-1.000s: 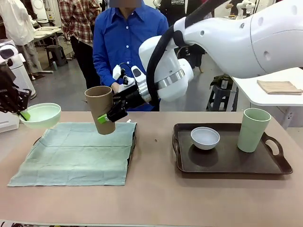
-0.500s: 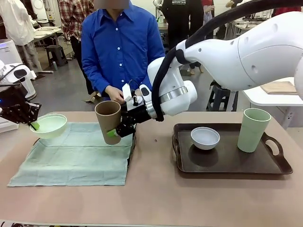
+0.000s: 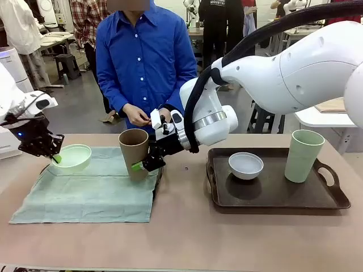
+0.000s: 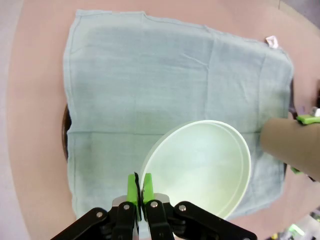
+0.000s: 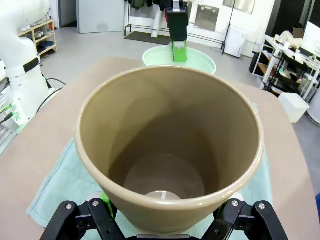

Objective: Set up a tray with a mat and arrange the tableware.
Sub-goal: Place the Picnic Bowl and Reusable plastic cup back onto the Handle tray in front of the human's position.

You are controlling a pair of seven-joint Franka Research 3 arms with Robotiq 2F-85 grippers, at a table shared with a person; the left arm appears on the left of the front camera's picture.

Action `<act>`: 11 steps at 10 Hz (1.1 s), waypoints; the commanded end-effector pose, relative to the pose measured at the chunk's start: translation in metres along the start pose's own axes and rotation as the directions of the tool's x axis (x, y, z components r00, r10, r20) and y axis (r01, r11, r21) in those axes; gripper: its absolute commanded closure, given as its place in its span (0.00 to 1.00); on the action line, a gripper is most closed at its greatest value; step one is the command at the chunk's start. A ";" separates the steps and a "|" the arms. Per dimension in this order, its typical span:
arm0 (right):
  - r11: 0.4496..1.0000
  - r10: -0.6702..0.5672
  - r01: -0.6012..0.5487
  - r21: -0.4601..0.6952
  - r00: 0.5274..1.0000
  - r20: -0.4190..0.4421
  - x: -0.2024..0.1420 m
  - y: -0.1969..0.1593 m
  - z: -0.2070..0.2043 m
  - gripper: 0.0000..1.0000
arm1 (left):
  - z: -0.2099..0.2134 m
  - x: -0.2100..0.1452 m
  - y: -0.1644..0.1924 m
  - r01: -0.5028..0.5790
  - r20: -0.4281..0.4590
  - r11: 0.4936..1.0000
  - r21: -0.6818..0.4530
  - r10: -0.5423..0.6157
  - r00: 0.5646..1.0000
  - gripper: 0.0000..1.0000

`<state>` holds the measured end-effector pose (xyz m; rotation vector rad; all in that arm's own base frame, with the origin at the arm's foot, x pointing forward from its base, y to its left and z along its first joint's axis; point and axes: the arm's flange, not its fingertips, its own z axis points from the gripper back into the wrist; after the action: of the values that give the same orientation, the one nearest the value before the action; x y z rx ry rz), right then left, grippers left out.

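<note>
Front view: left pincer pinched fully shut on the near rim of the mint green bowl, bowl tipped, low over the far left corner of the mat. Right pincer spread wide around the brown cup and gripping it; cup leans, mouth up, at the mat's far right edge (whether its base touches the mat, cannot tell). A dark tray edge shows under the mat's right side. Well to the right of the mat, a second tray carries the white bowl and the upright pale green cup. A person's hand is held beyond the mat, past the table edge. Left wrist view: green pads meet on the bowl's thin rim; the bowl hangs over the mat, with the brown cup at the mat's border beside it. Right wrist view: looking down into the empty brown cup, fingers clasping its outer wall on both sides, mat below, mint green bowl beyond it over the same mat.
</note>
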<state>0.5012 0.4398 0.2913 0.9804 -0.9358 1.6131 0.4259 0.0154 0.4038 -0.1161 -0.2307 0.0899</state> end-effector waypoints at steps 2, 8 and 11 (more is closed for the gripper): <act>1.000 -0.010 0.010 -0.020 1.000 0.022 -0.009 0.009 0.001 0.15 | -0.032 0.017 0.000 0.010 0.000 1.000 -0.014 -0.010 1.000 0.96; 0.995 -0.093 0.093 -0.020 0.995 0.026 -0.022 0.006 -0.002 0.15 | -0.057 0.013 0.000 0.022 -0.018 0.999 -0.043 -0.023 1.000 0.38; 0.992 -0.122 0.122 -0.011 0.992 0.014 -0.016 0.007 0.000 0.00 | -0.053 0.012 0.001 0.019 -0.033 0.999 -0.042 -0.020 0.999 0.00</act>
<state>0.5004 0.4354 0.2724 1.0218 -0.8962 1.5317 0.4508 0.0091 0.3540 -0.1351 -0.2032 0.0808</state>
